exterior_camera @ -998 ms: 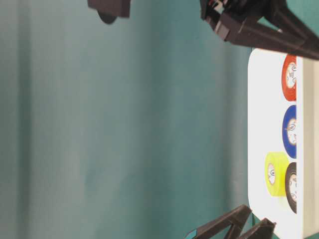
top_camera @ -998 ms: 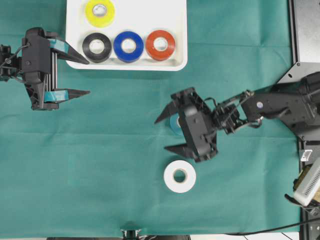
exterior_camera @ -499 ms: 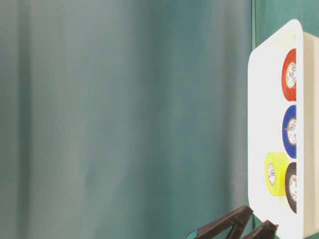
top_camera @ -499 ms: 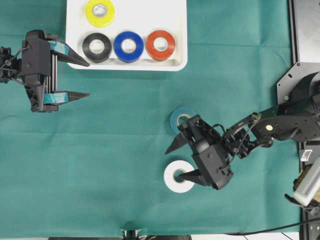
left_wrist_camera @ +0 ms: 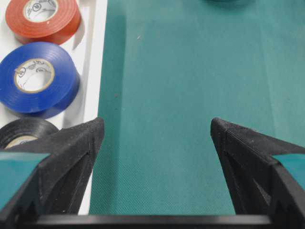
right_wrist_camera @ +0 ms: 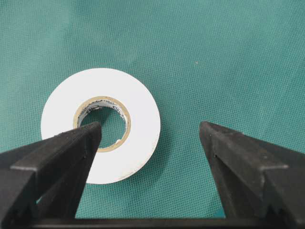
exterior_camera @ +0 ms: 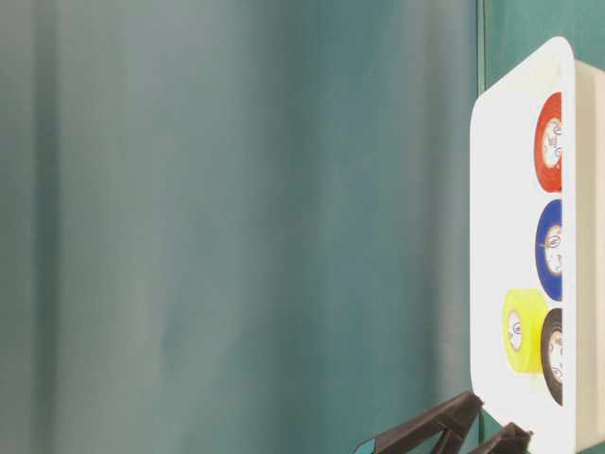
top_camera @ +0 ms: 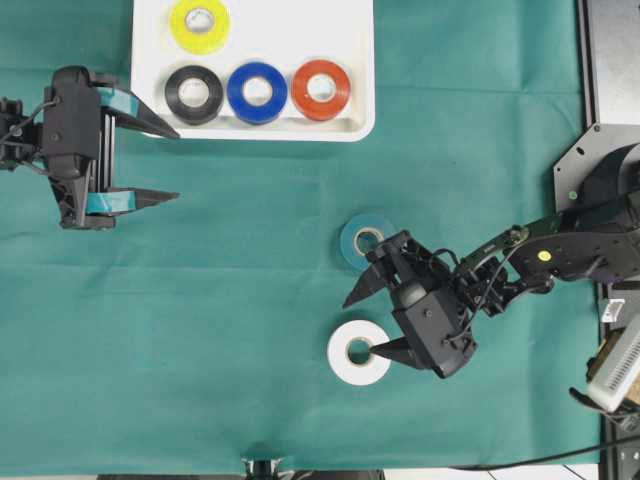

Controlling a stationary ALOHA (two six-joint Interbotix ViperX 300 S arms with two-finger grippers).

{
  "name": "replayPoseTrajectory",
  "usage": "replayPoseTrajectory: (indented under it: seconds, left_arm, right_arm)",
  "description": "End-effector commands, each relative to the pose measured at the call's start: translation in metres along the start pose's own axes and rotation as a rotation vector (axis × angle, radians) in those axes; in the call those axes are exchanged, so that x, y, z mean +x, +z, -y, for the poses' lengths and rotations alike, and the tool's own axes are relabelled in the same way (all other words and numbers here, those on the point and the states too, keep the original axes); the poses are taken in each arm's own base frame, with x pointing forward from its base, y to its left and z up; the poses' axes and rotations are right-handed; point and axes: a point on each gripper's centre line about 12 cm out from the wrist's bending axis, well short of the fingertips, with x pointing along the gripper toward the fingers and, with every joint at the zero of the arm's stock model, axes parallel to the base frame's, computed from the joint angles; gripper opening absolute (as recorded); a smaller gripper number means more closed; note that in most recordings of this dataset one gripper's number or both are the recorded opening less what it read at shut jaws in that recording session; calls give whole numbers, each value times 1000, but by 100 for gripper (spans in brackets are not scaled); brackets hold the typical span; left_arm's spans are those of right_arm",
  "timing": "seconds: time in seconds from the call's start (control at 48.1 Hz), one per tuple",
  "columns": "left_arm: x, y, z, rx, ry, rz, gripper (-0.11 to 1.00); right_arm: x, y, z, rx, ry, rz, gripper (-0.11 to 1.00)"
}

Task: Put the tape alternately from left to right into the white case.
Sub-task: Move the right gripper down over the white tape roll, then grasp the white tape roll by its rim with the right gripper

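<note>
You have 4 rolls in the white case (top_camera: 362, 60) at the cloth's far edge, while the white tape (top_camera: 359, 352) and teal tape (top_camera: 362, 238) wait mid-cloth; both claws, left gripper (top_camera: 168, 163) and right gripper (top_camera: 368, 325), gape empty

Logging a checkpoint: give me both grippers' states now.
Left gripper: open, holding nothing.
Right gripper: open, jaws poised at the white tape roll, holding nothing.

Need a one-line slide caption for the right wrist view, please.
Open right gripper above the flat white tape roll on green cloth, one finger over its core.
</note>
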Motion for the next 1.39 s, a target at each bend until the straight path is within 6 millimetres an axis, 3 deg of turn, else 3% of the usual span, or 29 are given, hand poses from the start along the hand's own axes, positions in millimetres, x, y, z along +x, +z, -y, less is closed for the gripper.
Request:
replayPoseTrajectory:
  seconds: [0.0, 0.748, 1.102, 1.227, 1.372]
  left_arm:
    - [-1, 11, 0, -3, 1, 35, 95]
    - [-2, 6, 0, 0, -1, 25, 95]
    - [-2, 6, 0, 0, -1, 23, 95]
    - [-2, 5, 1, 0, -1, 22, 95]
    - [-2, 6, 0, 0, -1, 23, 95]
  right_arm:
    - [3, 4, -1, 1, 5, 10, 85]
    - [38, 5, 2, 5, 1, -41, 85]
    - [43, 5, 4, 4, -13, -69, 84]
    - [43, 4, 4, 3, -17, -79, 71]
    - [41, 4, 5, 2, -23, -86, 31]
